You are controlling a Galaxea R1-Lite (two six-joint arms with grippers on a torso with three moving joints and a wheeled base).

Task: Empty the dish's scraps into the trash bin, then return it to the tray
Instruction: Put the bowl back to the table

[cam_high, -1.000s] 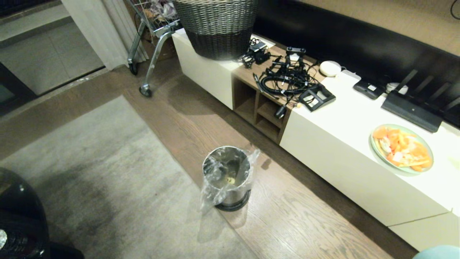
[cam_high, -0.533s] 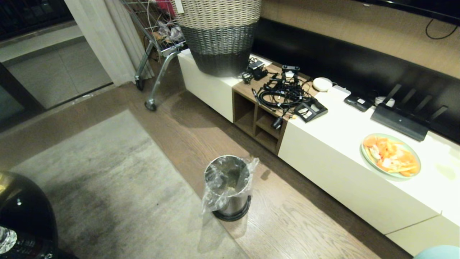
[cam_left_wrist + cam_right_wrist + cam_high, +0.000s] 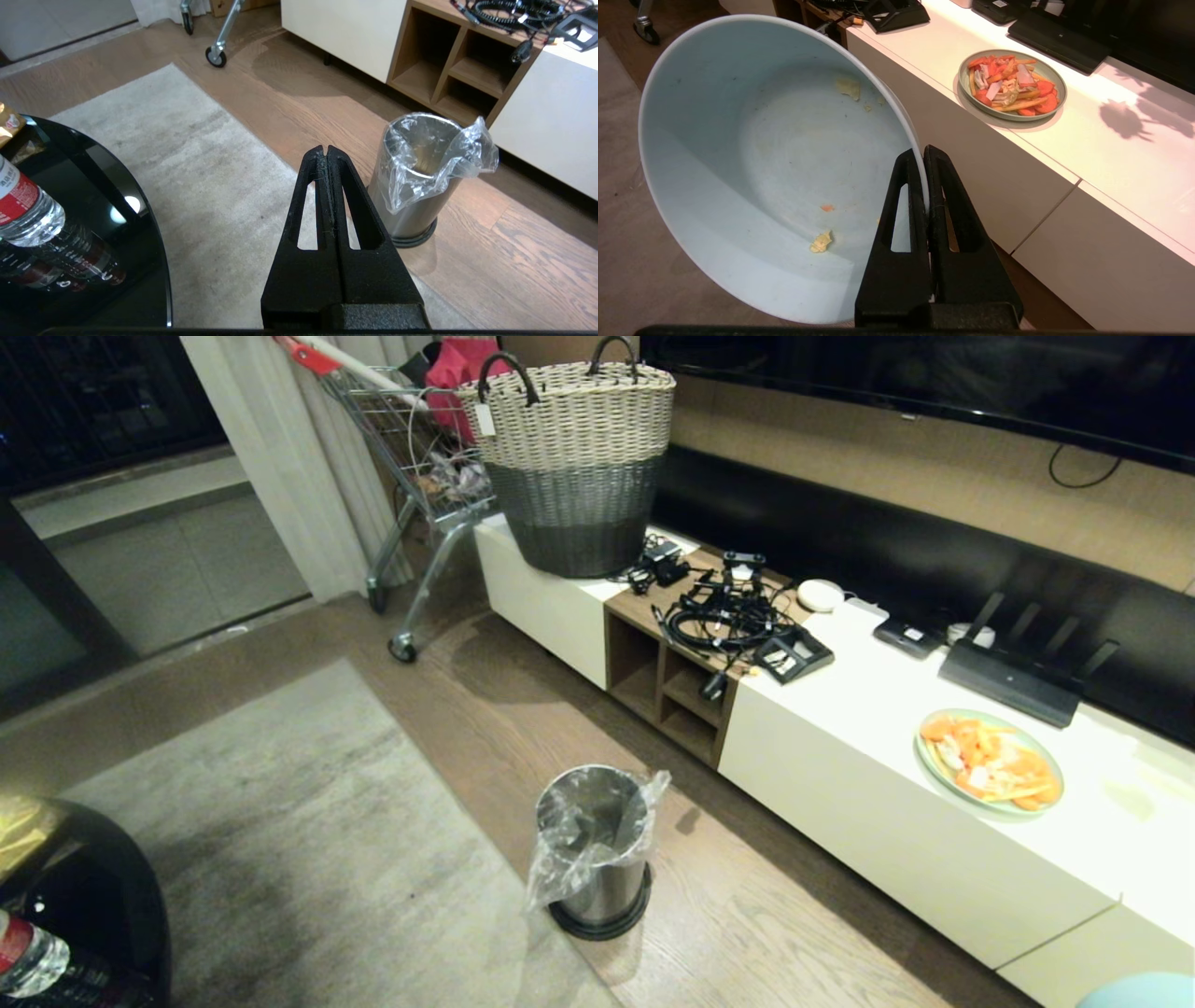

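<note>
Wood floor, trash bin (image 3: 594,847); dish (image 3: 770,168) in right gripper (image 3: 923,154) jaws

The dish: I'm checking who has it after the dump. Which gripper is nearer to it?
Right. The right gripper is shut on the rim of the dish, holding it tilted. The left gripper, shut and empty, points toward the trash bin, with no dish in its view.

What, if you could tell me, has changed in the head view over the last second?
Only the camera moved: it tilted up, so the whole scene slid down and the woven basket shows fully. The trash bin, plate and cables kept their places. The right gripper holds the dish by its rim.
</note>
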